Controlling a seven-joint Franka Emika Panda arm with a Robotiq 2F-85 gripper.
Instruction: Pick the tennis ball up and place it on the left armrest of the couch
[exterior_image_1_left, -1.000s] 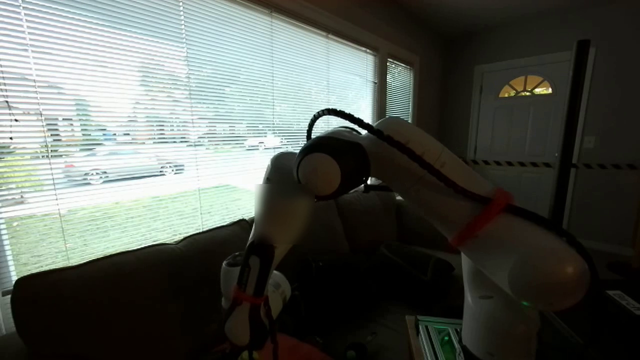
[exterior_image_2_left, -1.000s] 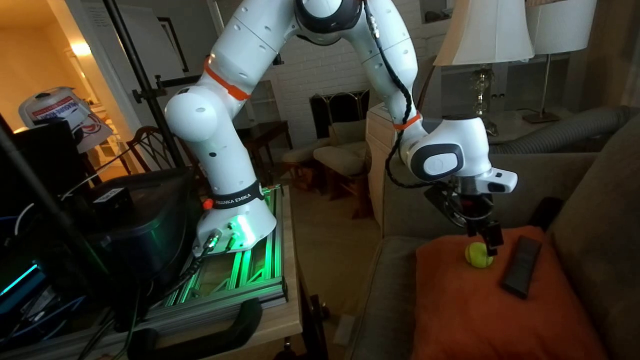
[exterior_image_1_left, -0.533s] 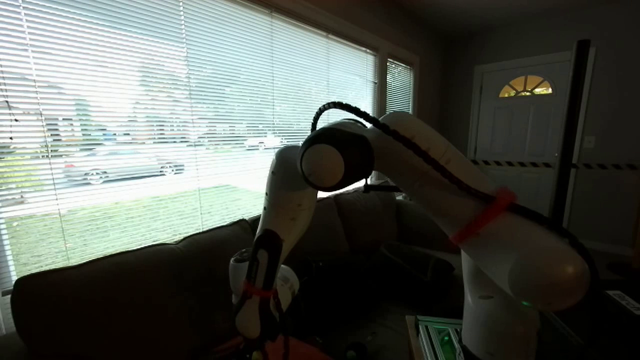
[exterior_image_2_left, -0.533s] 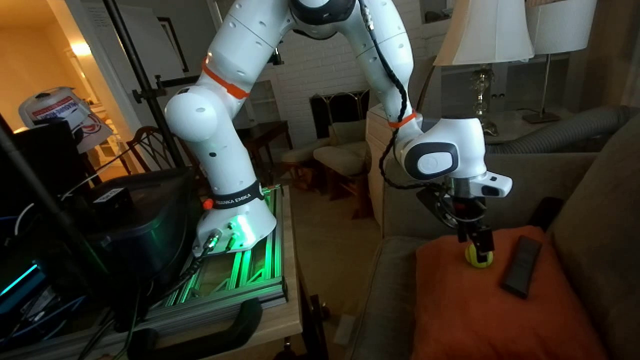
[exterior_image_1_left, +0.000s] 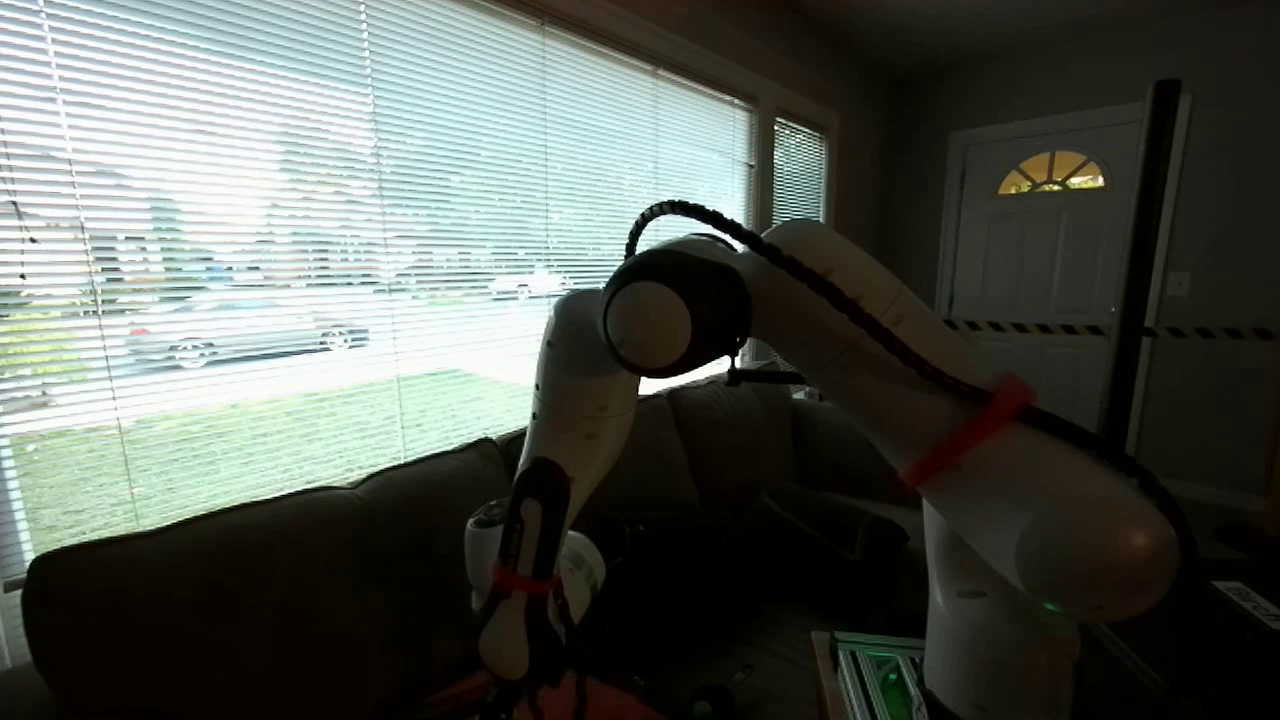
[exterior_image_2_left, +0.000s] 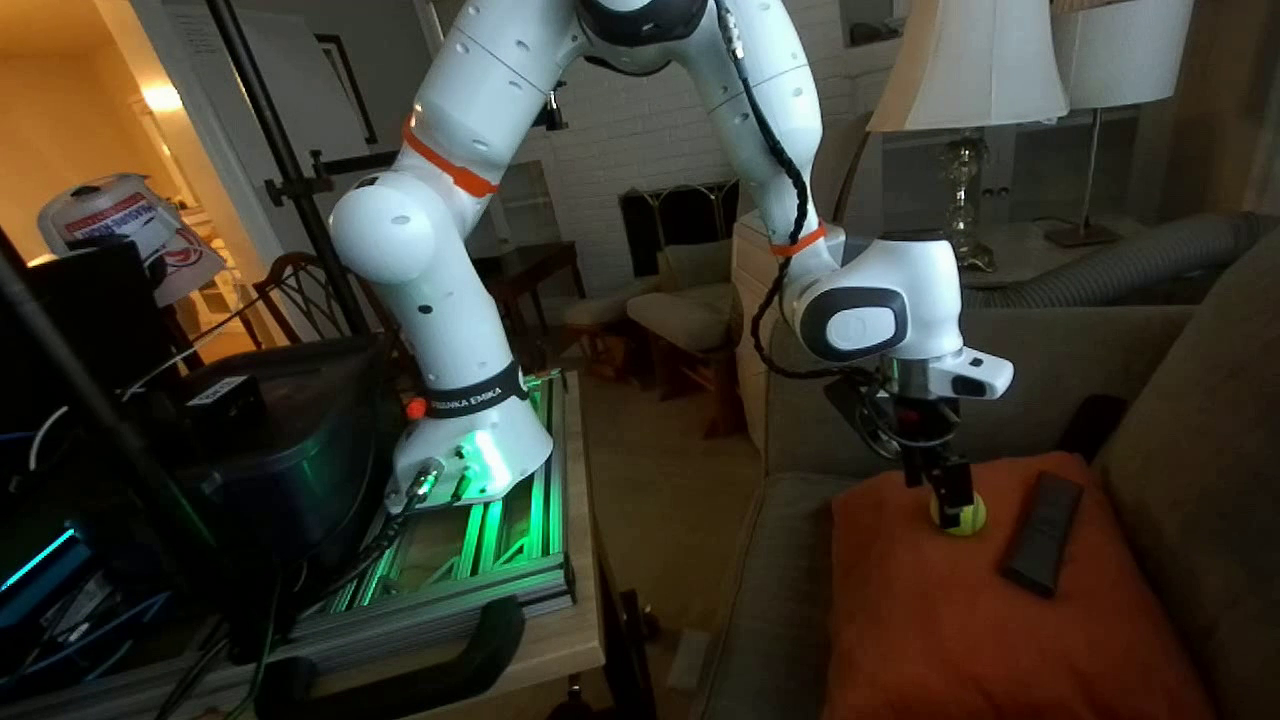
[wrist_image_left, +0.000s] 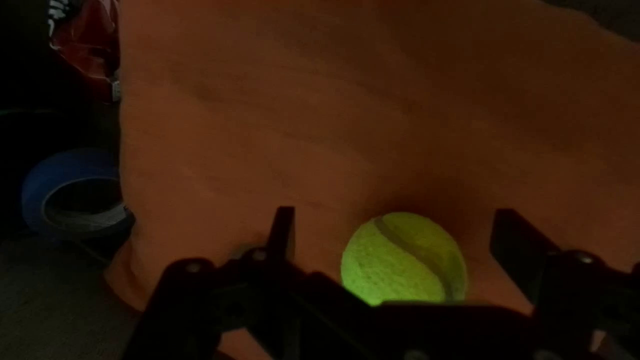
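The yellow-green tennis ball (exterior_image_2_left: 972, 516) rests on an orange pillow (exterior_image_2_left: 930, 620) on the brown couch (exterior_image_2_left: 800, 530). In the wrist view, the tennis ball (wrist_image_left: 400, 260) shows between my two fingers with a gap on each side; its lower edge is hidden by the gripper. My gripper (wrist_image_left: 395, 222) is open and empty. In an exterior view, my gripper (exterior_image_2_left: 945, 500) points down at the ball and a finger covers part of it. How far the fingers reach down beside it is unclear. The padded armrest (exterior_image_2_left: 1060, 350) stands behind the pillow, at the couch's far end.
A black remote-like object (exterior_image_2_left: 1043, 535) lies on the pillow beside the ball. The couch back (exterior_image_2_left: 1200, 450) rises beside the pillow. A grey hose (exterior_image_2_left: 1120, 265) and lamps (exterior_image_2_left: 965, 70) stand behind the armrest. A blue tape roll (wrist_image_left: 75, 195) lies beside the pillow.
My gripper has moved left and slightly down in an exterior view, so a finger now covers part of the ball. The ball has stayed in place.
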